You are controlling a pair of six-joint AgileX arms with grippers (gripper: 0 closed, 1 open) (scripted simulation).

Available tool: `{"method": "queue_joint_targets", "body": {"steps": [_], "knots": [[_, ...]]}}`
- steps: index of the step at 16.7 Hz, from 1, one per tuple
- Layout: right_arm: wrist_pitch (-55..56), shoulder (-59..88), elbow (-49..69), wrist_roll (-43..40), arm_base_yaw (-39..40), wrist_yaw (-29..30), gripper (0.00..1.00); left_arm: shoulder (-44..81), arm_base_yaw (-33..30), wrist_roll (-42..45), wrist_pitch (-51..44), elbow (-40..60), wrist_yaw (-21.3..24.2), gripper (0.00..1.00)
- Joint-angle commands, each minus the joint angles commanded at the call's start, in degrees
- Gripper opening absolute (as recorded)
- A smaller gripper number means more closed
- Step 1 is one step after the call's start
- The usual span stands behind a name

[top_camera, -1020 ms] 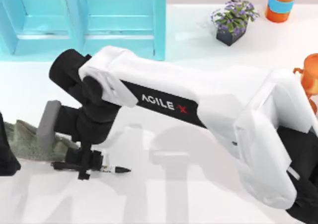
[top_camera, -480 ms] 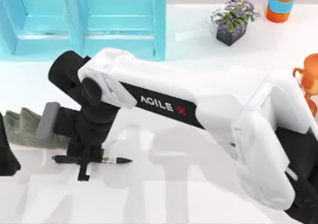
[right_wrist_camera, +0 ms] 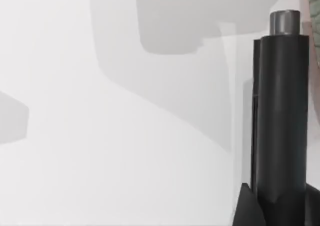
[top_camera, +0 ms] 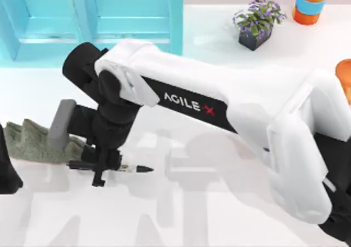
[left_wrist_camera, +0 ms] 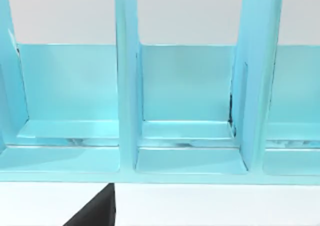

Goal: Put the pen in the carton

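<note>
**My right gripper holds the pen**

My right arm reaches across the table toward the top view's left side. My right gripper (top_camera: pixel 99 169) points down, and its two fingers are closed tight on the pen (top_camera: pixel 138 168). The pen lies flat and crosswise between them. Its pointed black tip sticks out toward the right, and its black back end sticks out toward the left. I see a bit of the white middle just beside my fingers.

In my right wrist view, the pen (right_wrist_camera: pixel 279 121) looks like a thick black stick with a grey cap end, over the white table (right_wrist_camera: pixel 125 136).

The grey rock (top_camera: pixel 34 141) sits just beside the pen's back end, near the left edge. The blue carton (top_camera: pixel 131 22) stands at the far side of the table, well apart from the pen. My left wrist view looks into the carton's (left_wrist_camera: pixel 185 110) open parts.

My left arm (top_camera: pixel 6 167) rests at the left edge.
</note>
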Motion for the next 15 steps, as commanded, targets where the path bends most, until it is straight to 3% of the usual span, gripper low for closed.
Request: {"method": "queue_joint_targets", "body": {"steps": [8, 15], "knots": [[-11.69, -4.43, 11.51, 4.52, -6.1, 3.84, 0.0, 0.0, 0.0, 0.0, 0.0, 0.0, 0.0, 1.0], [-19.53, -5.11, 27.17, 4.99, -4.61, 2.66, 0.0, 0.0, 0.0, 0.0, 0.0, 0.0, 0.0, 1.0]]}}
